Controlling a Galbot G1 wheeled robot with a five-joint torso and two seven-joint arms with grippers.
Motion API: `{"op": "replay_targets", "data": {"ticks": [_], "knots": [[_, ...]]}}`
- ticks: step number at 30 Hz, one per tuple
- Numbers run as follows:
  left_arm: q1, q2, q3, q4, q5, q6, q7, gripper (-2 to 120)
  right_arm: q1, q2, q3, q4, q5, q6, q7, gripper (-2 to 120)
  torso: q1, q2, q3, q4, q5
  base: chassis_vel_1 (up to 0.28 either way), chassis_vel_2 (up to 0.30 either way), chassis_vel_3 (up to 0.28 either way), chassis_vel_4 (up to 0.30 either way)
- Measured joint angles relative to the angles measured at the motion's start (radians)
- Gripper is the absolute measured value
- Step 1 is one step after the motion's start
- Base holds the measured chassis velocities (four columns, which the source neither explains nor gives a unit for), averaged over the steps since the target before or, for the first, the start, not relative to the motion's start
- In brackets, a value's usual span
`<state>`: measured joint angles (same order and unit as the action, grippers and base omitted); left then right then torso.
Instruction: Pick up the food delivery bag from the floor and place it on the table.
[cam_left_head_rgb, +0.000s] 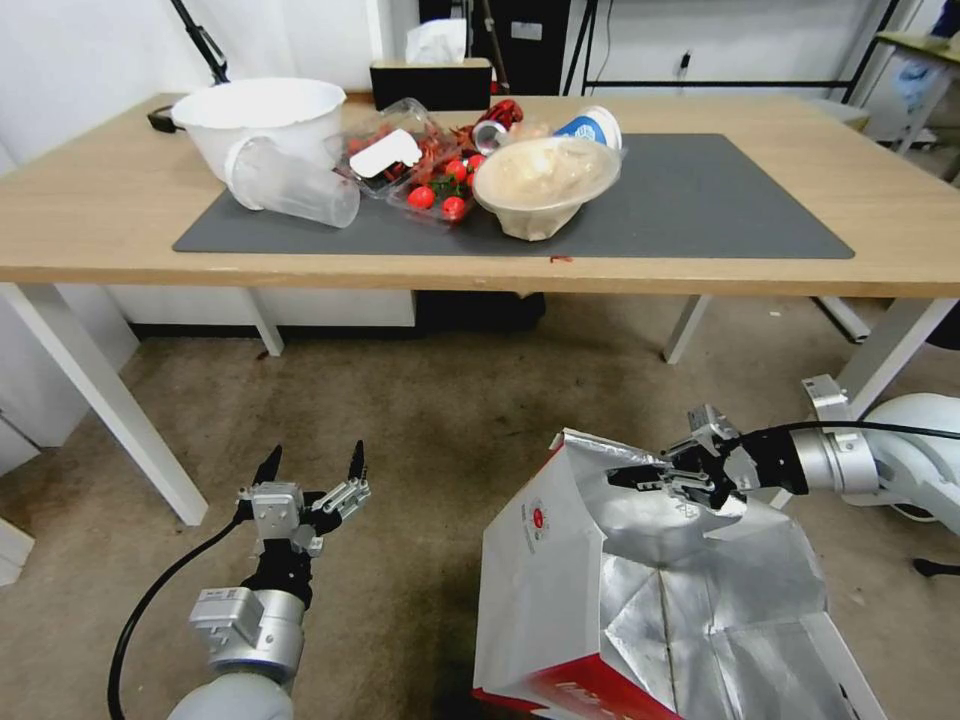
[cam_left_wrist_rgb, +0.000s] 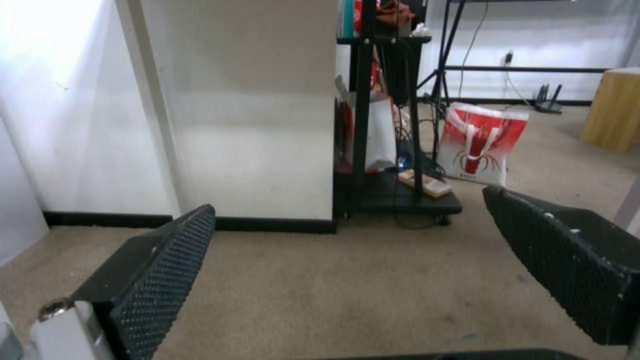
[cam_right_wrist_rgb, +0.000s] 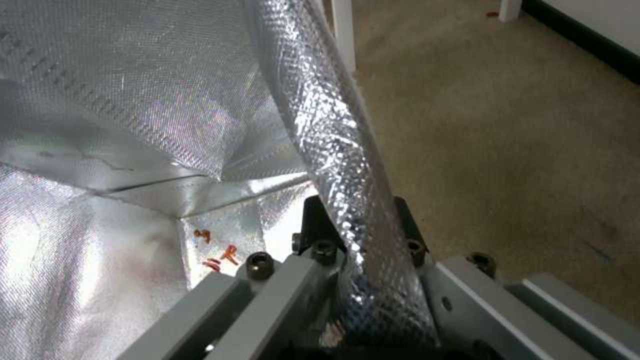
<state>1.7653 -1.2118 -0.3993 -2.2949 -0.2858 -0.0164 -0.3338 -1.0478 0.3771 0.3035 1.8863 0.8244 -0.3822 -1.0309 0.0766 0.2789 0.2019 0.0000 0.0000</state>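
Right gripper (cam_left_head_rgb: 640, 478) pinching just the food delivery bag (cam_left_head_rgb: 560, 590) foil rim lower right, left gripper (cam_left_head_rgb: 312, 468) gaping wide lower left, could easily tear or slip.

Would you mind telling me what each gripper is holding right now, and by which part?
The right gripper is shut on the food delivery bag, pinching the foil-lined top rim of its open mouth. The left gripper is open over the floor, holding nothing.

I see stained brown-grey carpet (cam_left_head_rgb: 420, 400) running under the white-legged, light-wood tabletop (cam_left_head_rgb: 120, 210). A white wall (cam_left_wrist_rgb: 247, 125) with black skirting (cam_left_wrist_rgb: 267, 224) stands behind, beside a black wheeled shelf rack (cam_left_wrist_rgb: 393, 150). A black tripod (cam_left_wrist_rgb: 453, 60) and a wooden cabinet (cam_left_wrist_rgb: 613, 110) stand farther off
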Motion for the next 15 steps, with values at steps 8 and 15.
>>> {"op": "replay_targets", "data": {"ticks": [8, 15], "knots": [[0.0, -0.001, 0.001, 0.0, 0.001, 0.0, 0.001, 100, 0.002, -0.003, -0.001, 0.005, 0.005, 0.0, 0.007, 0, 0.009, 0.033, 0.024, 0.0001, 0.0, 0.0, 0.0, 0.0, 0.0], [-0.002, -0.001, 0.003, 0.001, 0.002, 0.0, 0.004, 100, 0.004, -0.006, -0.003, 0.01, 0.013, 0.0, 0.012, 0, 0.019, 0.062, 0.043, 0.0, 0.0, 0.0, 0.0, 0.0, 0.0]]}}
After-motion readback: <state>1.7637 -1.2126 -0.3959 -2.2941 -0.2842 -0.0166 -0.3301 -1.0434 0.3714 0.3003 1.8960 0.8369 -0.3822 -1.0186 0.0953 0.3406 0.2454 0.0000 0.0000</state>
